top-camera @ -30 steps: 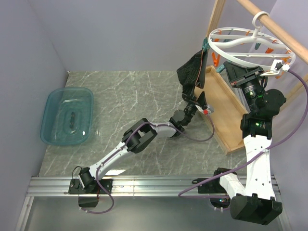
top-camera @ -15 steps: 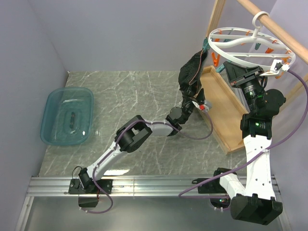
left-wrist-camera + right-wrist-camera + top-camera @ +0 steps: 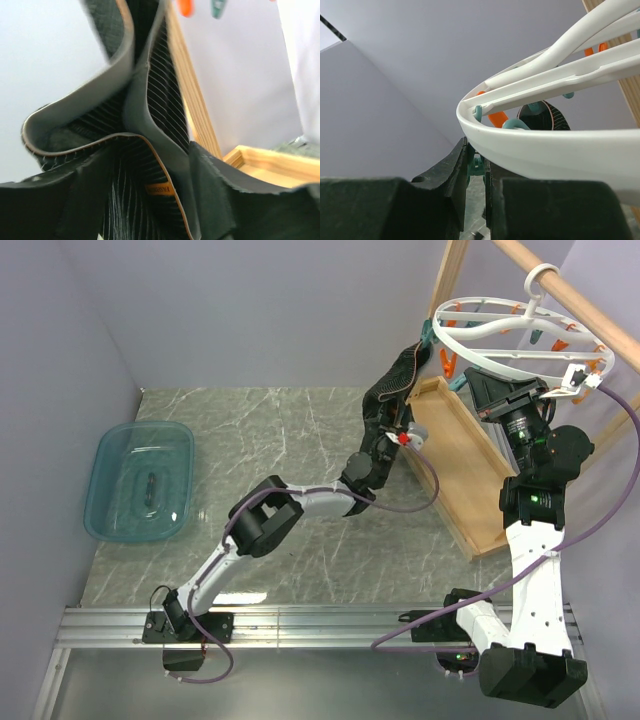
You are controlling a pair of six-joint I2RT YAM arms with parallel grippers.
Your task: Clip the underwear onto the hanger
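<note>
Over the last second the left gripper (image 3: 393, 432), closing on the black underwear (image 3: 395, 390), has lifted its slack lower part toward the white hanger (image 3: 545, 145) above the tabletop's far right corner, so clipping looks near; the right gripper (image 3: 479, 172) sits with jaws nearly together at a teal clothespin (image 3: 477, 161), and I cannot tell whether it is squeezing.

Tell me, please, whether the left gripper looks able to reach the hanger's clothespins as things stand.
Probably yes: the left gripper, closing on the underwear, sits below the hanger, and the orange and teal clothespins dangle above it with only fabric between.
</note>
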